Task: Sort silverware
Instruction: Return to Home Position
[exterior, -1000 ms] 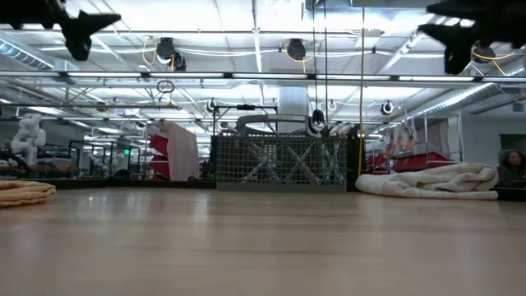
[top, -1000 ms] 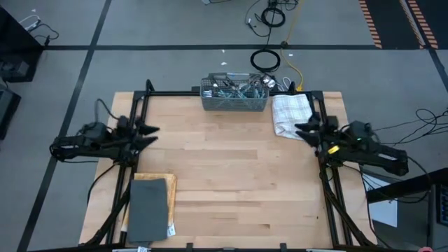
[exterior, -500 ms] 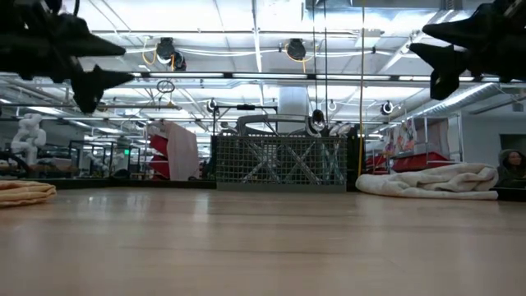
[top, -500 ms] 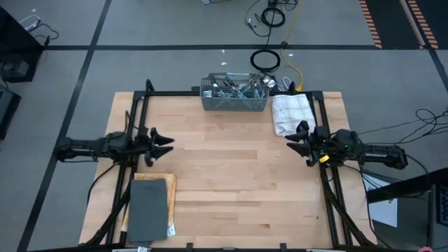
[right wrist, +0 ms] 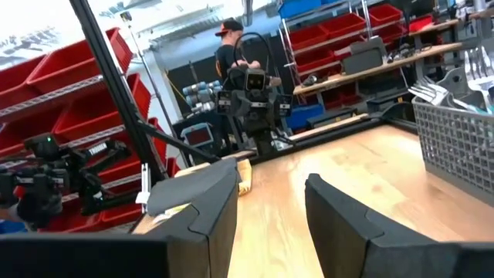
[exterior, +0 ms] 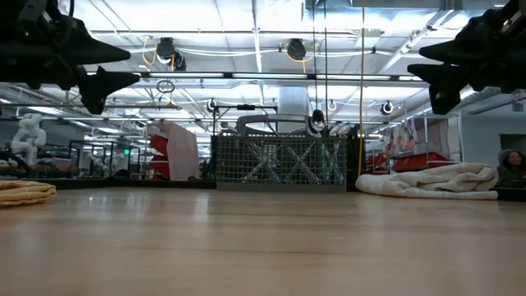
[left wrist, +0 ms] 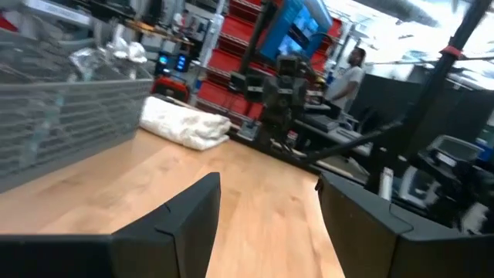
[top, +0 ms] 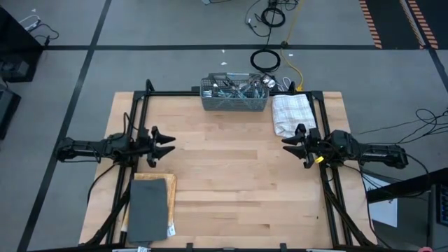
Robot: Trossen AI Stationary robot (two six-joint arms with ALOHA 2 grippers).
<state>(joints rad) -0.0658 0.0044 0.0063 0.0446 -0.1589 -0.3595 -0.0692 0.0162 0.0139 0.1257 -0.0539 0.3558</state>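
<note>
The silverware (top: pixel 238 87) stands as a bundle of shiny pieces inside the grey wire-mesh basket (top: pixel 234 96) at the table's far edge; the basket (exterior: pixel 279 159) rests on its base. My left gripper (top: pixel 168 141) hovers open above the table's left side, well short of the basket. My right gripper (top: pixel 288 145) hovers open above the right side, just near of the white folded towel (top: pixel 290 113). Each wrist view shows that gripper's fingers spread over bare wood: left gripper (left wrist: pixel 266 208), right gripper (right wrist: pixel 270 197).
A dark grey tray (top: pixel 149 208) on a tan cloth lies at the near left corner. The towel (exterior: pixel 431 181) lies flat at the far right. Bare wood fills the middle of the table (top: pixel 231 182). People stand in the room beyond, seen in the wrist views.
Both arms have swung in from the table's side edges toward its middle and come down somewhat. My left gripper moved right and slightly nearer; my right gripper moved left and nearer. Nothing on the table has shifted.
</note>
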